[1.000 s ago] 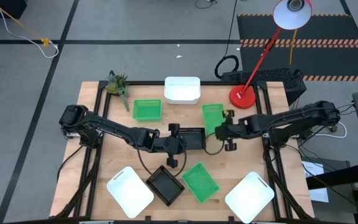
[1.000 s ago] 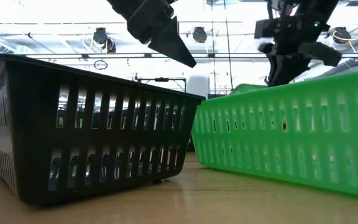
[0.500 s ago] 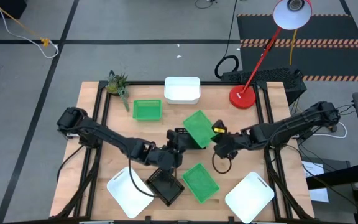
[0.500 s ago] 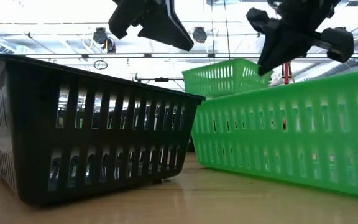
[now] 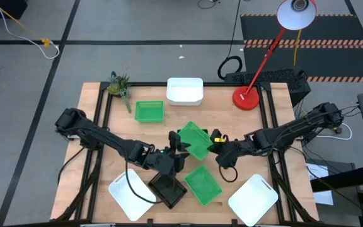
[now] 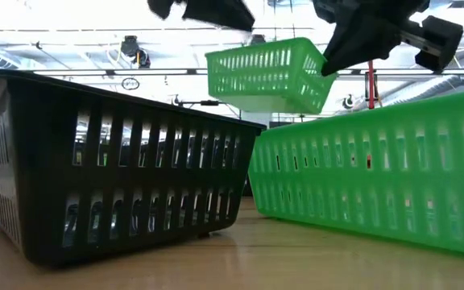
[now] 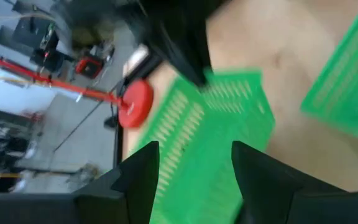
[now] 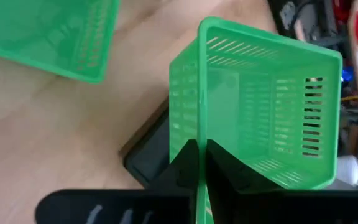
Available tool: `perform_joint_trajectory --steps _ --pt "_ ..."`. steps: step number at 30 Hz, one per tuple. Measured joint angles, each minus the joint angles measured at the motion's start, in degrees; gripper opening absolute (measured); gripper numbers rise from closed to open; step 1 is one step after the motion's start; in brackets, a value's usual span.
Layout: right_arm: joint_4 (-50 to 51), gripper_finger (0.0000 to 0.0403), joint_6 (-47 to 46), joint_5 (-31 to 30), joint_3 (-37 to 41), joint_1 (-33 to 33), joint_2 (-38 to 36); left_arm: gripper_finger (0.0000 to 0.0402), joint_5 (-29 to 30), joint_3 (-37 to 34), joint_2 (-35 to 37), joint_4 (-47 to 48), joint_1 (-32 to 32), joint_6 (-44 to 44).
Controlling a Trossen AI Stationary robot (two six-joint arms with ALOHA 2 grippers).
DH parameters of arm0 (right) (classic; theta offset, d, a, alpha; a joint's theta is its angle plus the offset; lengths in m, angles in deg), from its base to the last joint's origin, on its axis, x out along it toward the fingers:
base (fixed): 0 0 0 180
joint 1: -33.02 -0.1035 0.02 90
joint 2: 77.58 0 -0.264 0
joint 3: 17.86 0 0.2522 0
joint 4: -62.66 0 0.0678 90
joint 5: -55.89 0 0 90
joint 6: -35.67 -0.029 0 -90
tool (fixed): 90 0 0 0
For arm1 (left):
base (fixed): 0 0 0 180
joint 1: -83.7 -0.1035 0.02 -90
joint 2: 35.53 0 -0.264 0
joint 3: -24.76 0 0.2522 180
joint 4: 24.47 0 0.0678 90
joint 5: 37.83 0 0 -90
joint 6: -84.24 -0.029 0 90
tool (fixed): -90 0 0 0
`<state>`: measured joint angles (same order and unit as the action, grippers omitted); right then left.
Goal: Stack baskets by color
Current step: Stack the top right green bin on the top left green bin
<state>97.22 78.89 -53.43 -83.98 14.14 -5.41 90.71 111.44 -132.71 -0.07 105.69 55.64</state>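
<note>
While the right gripper (image 5: 217, 147) is clamped on one wall of a green basket (image 5: 194, 139) hanging tilted above the table's middle, the left gripper (image 5: 176, 146) waits just beside it, fingers apart. Judged light, thin and slightly flexible (perforated sides), the basket is best pinched at the rim.

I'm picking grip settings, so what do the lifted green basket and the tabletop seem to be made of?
The lifted green basket, pinched at its rim by the right gripper, looks like thin moulded plastic with a slight gloss: uniform bright colour, regular slotted walls, rounded corners. The tabletop looks like pale wood, smooth and probably sealed: faint grain, and a soft reflection in the low view.
</note>
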Motion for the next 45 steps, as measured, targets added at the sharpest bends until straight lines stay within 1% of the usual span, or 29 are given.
perform_joint_trajectory --steps 4,7,13,16,18,20,22,28,31,35,43,45 --pt "-0.96 0.0006 1.47 0.15 -0.02 -0.02 1.42 0.0192 -2.05 1.8 -0.25 4.94 -1.2 2.19" --pt "-2.58 0.0006 1.66 0.17 -0.01 0.0 2.78 0.0168 -6.85 2.03 -0.19 7.17 -1.94 3.54" --pt "-3.32 0.0006 2.52 0.27 0.0 -0.02 4.53 0.0123 -12.24 2.05 -0.18 10.56 -2.54 5.32" --pt "-3.44 0.0006 2.52 0.46 0.0 0.0 4.6 0.0109 -13.25 2.03 -0.18 11.65 -3.14 5.84" --pt "-3.46 0.0006 2.54 1.74 0.0 0.0 4.6 0.0101 -13.83 2.06 -0.18 12.26 -3.65 6.29" --pt "-3.41 0.0006 2.52 1.94 0.0 -0.02 4.62 0.0095 -15.81 2.06 -0.18 13.33 -4.11 6.69" --pt "-3.39 0.0006 2.52 2.07 0.0 0.0 4.62 0.0093 -17.26 2.06 -0.18 13.79 -4.5 7.09" --pt "-3.39 0.0006 3.09 2.94 0.0 0.0 4.62 0.0093 -17.81 2.06 -0.18 14.41 -4.7 8.18" --pt "-3.39 0.0006 3.09 3.07 0.0 0.0 4.62 0.0093 -19.16 2.06 -0.18 14.39 -4.24 8.3" --pt "-3.43 0.0006 3.15 3.05 0.0 0.0 4.62 0.0093 -19.04 2.06 -0.18 12.88 -3.48 8.44" --pt "-4.33 0.0006 4.49 3.05 0.02 0.04 4.62 0.0093 -18.97 2.06 -0.18 14.79 -5.15 10.25" --pt "-5.24 0.0006 4.66 3.09 0.02 0.03 4.62 0.0093 -19.69 2.06 -0.18 15.63 -5.11 10.63"
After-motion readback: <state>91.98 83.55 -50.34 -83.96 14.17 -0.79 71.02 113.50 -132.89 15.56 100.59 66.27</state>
